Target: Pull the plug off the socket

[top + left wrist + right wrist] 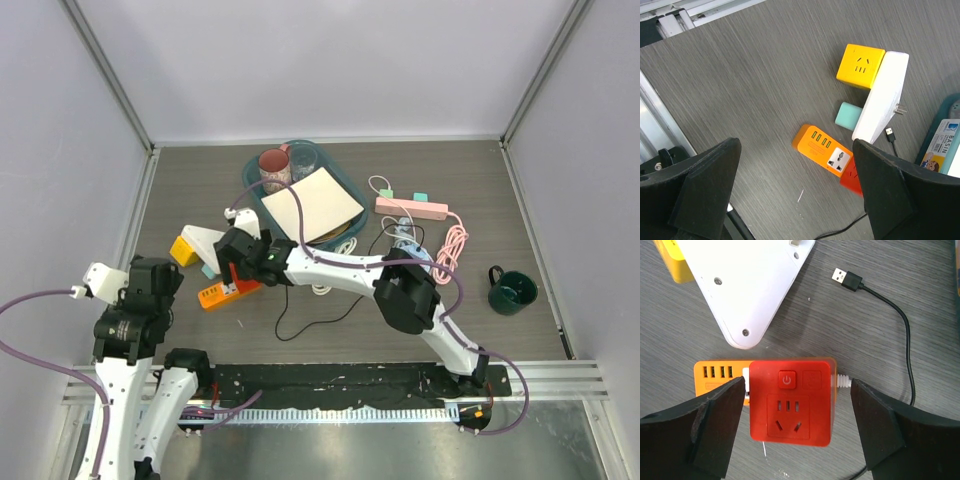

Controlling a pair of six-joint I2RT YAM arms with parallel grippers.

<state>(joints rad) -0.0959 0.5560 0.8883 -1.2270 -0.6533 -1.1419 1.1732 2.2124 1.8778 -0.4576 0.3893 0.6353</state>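
Note:
A red cube plug (790, 402) with a power button sits plugged into the end of an orange socket strip (717, 375) flat on the table; a white cable collar sticks out on its right side. My right gripper (797, 425) is open, with one finger on each side of the red plug and a gap on both sides. In the top view the right gripper (240, 262) hovers over the strip (215, 293). My left gripper (795, 195) is open and empty, above bare table just left of the strip (822, 150) and the plug (852, 177).
A white wedge-shaped adapter (880, 95), a yellow cube socket (860, 65) and a small teal block (847, 115) lie just beyond the strip. A black USB cable (847, 279) runs to its right. A teal basket (345, 185), a pink strip (410, 208) and a green mug (512, 290) stand farther right.

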